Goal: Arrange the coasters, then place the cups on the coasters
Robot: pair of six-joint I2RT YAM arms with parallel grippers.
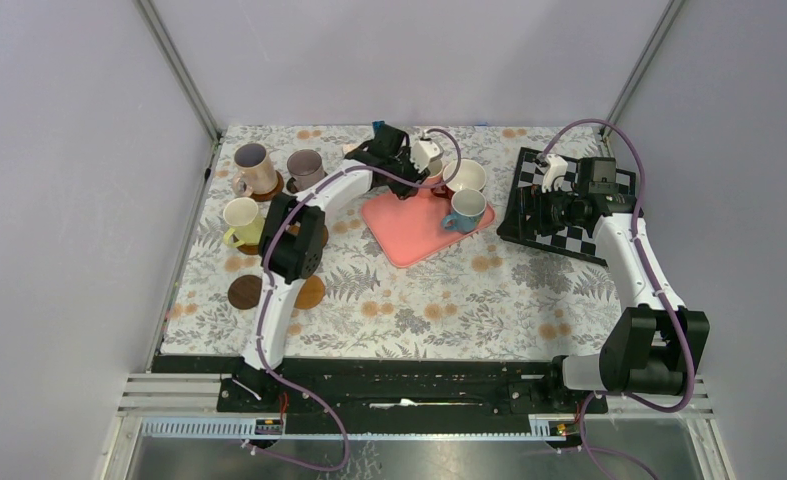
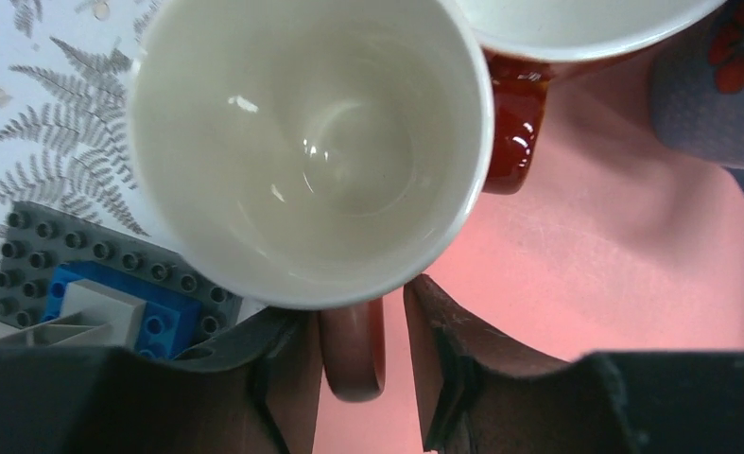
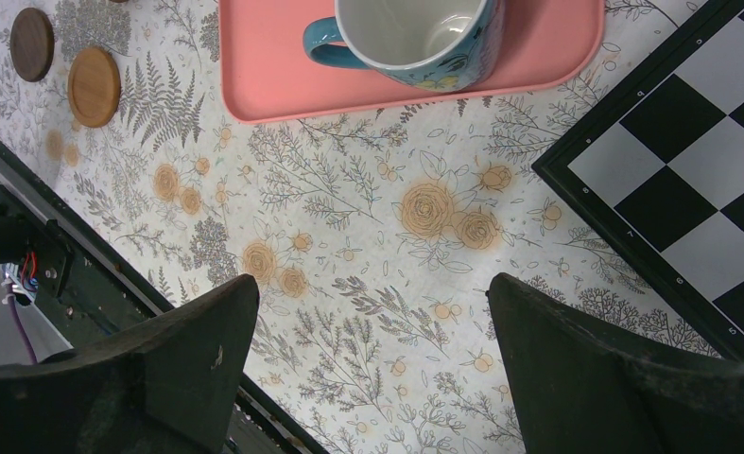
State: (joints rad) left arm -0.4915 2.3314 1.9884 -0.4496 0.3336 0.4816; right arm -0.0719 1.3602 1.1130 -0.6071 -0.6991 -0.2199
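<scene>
Left gripper (image 2: 356, 322) at the pink tray (image 2: 585, 265): we saw its fingers set close on either side of the salmon mug (image 2: 311, 142) handle (image 2: 354, 355). A sliver of tray showed beside one finger, so we could not tell whether the pinch was firm. The blue mug (image 3: 415, 38) and white mug (image 1: 466, 175) stood on the same tray. At the table's left, the pale pink mug (image 1: 254, 165), mauve mug (image 1: 306, 168) and yellow mug (image 1: 241, 218) sat on coasters. A dark coaster (image 1: 245, 291) and an orange-brown coaster (image 1: 311, 292) lay bare nearer the arms. The right gripper (image 3: 368, 378) hung spread wide over the floral tablecloth (image 3: 368, 218), beside the chessboard (image 3: 689, 189).
</scene>
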